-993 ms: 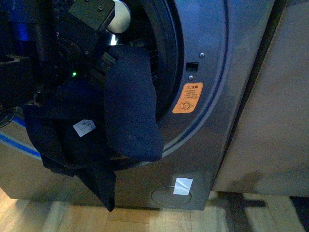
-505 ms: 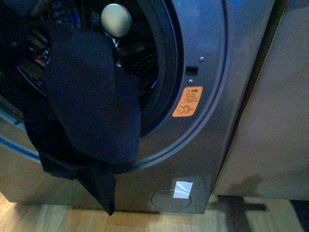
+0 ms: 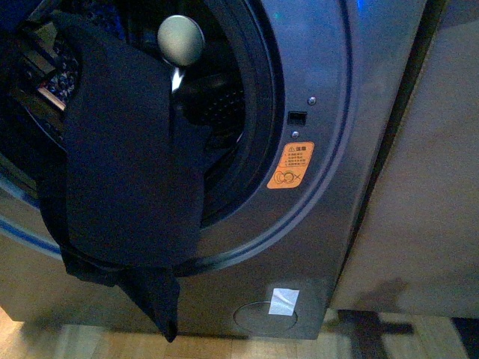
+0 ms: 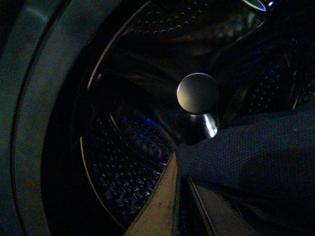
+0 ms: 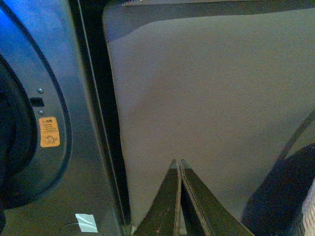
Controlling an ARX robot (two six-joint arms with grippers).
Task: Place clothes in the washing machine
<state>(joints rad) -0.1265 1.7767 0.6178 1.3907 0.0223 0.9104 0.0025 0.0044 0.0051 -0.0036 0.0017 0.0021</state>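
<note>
Wooden floor under the washing machine (image 3: 337,149), clothes (image 3: 127,179) draped over its porthole rim.
Left gripper (image 4: 183,169) pinches the fabric; it should push deeper into the drum, since much hangs outside. Right gripper (image 5: 178,169) is closed, empty.

Clothes (image 3: 127,172) drape over porthole's left and rim; right side of drum (image 3: 221,105) open.

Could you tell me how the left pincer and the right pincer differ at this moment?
The left pincer is shut on the clothes; the right pincer is shut on nothing. The left pincer faces the perforated drum of the washing machine; the right pincer faces the plain beige panel beside it. Both have their fingers together.
</note>
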